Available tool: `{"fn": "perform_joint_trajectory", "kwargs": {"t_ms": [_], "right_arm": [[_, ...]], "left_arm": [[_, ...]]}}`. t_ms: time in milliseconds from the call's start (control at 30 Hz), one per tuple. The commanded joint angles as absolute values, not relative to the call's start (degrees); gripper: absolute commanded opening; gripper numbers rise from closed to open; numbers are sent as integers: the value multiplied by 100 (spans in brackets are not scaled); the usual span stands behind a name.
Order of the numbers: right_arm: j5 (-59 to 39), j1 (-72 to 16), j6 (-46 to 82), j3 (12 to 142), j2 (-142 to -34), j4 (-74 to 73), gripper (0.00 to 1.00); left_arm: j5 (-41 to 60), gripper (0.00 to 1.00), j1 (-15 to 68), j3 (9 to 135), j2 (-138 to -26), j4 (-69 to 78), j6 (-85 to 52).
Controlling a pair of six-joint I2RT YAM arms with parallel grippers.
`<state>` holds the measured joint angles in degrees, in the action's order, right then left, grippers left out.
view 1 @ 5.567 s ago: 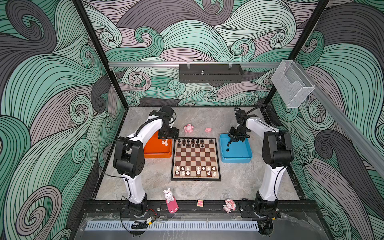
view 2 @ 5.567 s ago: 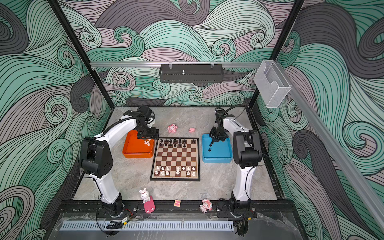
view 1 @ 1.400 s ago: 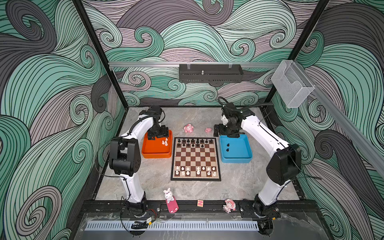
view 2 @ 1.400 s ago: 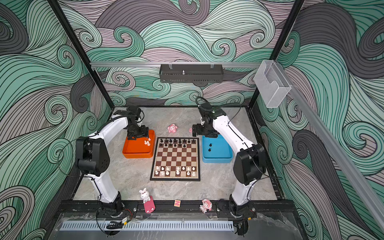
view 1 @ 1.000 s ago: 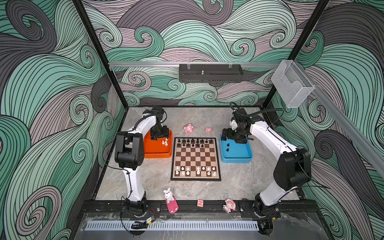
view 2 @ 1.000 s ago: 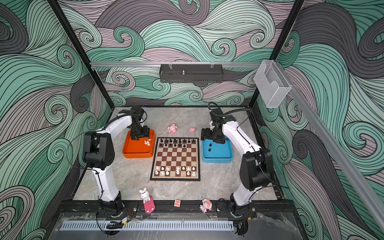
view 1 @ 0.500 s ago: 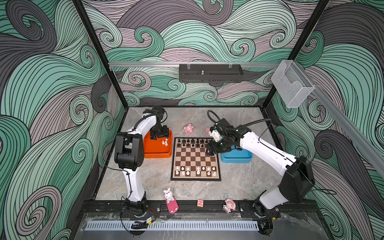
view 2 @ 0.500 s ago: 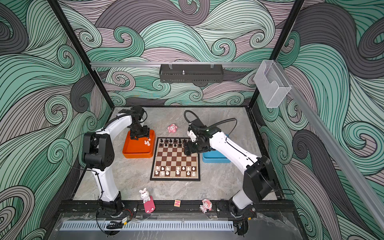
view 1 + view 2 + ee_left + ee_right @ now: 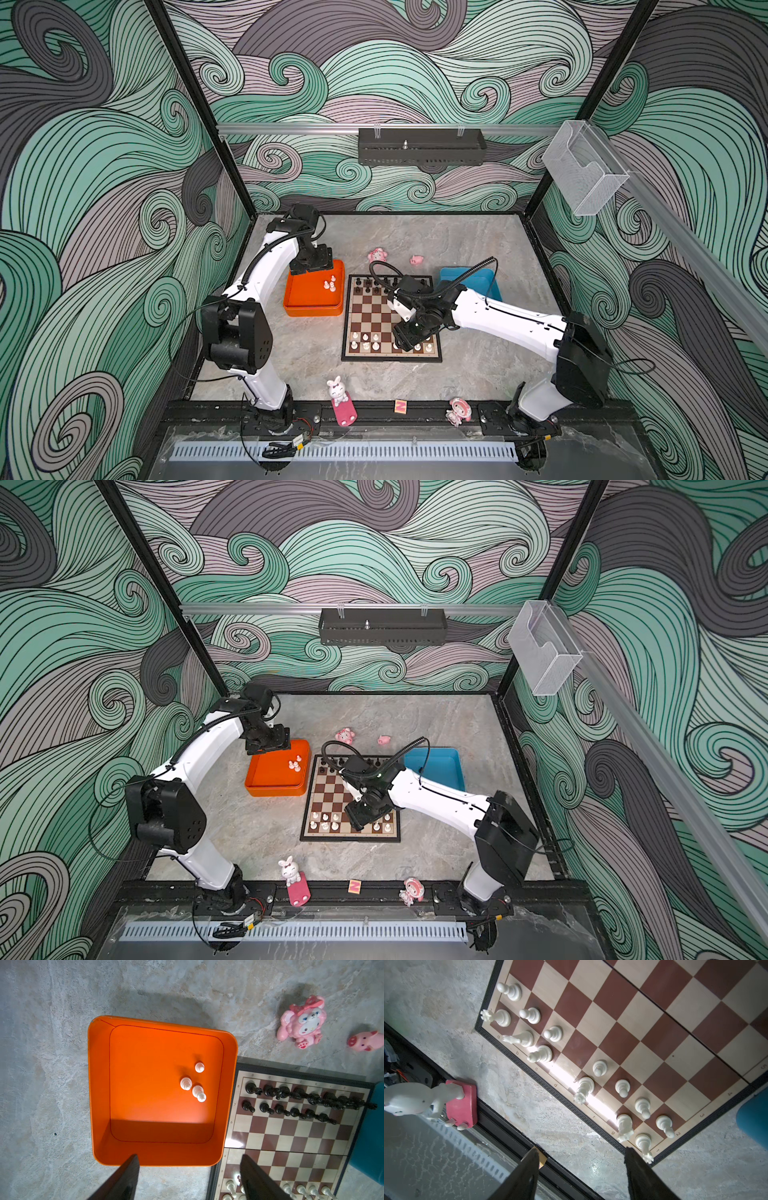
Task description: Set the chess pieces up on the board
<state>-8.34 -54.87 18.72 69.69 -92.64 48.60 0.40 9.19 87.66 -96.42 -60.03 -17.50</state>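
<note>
The board [image 9: 370, 316] lies flat in the middle of the table in both top views [image 9: 328, 796]. Black chess pieces [image 9: 291, 1095] nearly fill its two far rows, and white ones [image 9: 543, 1053] stand along its two near rows. Three more white pieces [image 9: 193, 1084] stand in the orange tray [image 9: 307, 299]. My left gripper [image 9: 189, 1156] hangs open over that tray's back edge [image 9: 311, 270], holding nothing. My right gripper [image 9: 581, 1148] is open above the board's near right part [image 9: 409, 338], with nothing between its fingers. A white piece stands just beside one finger.
A blue tray [image 9: 473, 278] sits right of the board, partly behind my right arm. Two pink toys [image 9: 377, 255] [image 9: 416, 260] lie behind the board. A rabbit figure [image 9: 338, 388], a small block [image 9: 400, 405] and a doll [image 9: 457, 411] stand on the front rail.
My right arm swung from the blue tray across the board to its near rows, its jaws now wider open. The left gripper stayed over the orange tray.
</note>
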Motion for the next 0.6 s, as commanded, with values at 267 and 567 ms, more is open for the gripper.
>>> {"fn": "perform_joint_trajectory", "kwargs": {"t_ms": [267, 567], "right_arm": [[-898, -5590, 1950, 7255, -9939, 4533, 51], [-932, -5590, 1951, 7400, -10272, 4484, 40]], "left_arm": [[-26, 80, 899, 8474, -9452, -6091, -1730], [-9, 79, 725, 8377, -9453, -6045, -1639]]}}
